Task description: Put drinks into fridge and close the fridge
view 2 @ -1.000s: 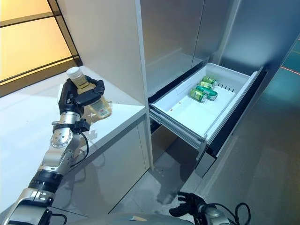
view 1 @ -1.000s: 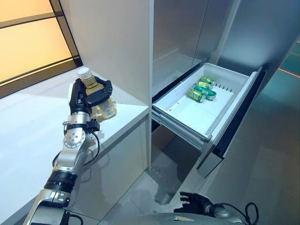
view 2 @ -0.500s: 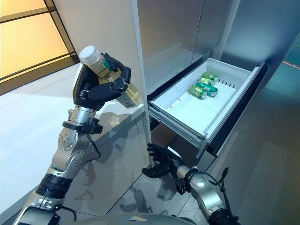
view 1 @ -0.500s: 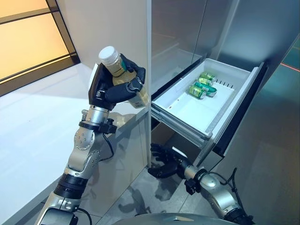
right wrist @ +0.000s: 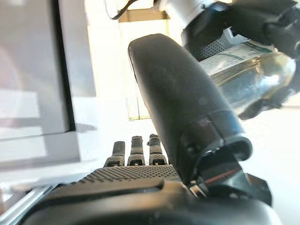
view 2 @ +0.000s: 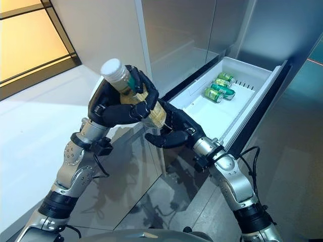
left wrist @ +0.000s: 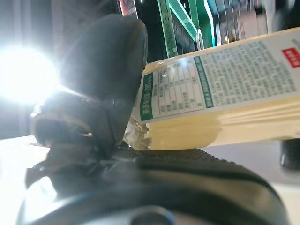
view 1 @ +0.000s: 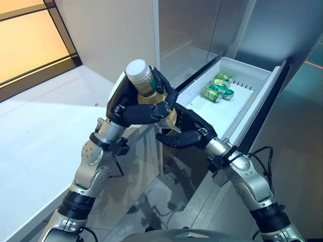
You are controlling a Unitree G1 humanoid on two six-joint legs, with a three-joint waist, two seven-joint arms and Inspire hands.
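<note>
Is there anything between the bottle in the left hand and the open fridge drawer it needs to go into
Only the right hand, open just under the bottle that the left hand grips. Beyond it the drawer stands open; green cans lie at its far end, with its near part bare.

Clear bottle (view 1: 151,96) of pale yellow drink, white cap, green-and-white label, tilted, held off the surface in left robot hand (view 1: 132,106), four green cans (view 1: 217,88) lying on their sides at far end of white fridge drawer (view 1: 255,96), drawer pulled open
</note>
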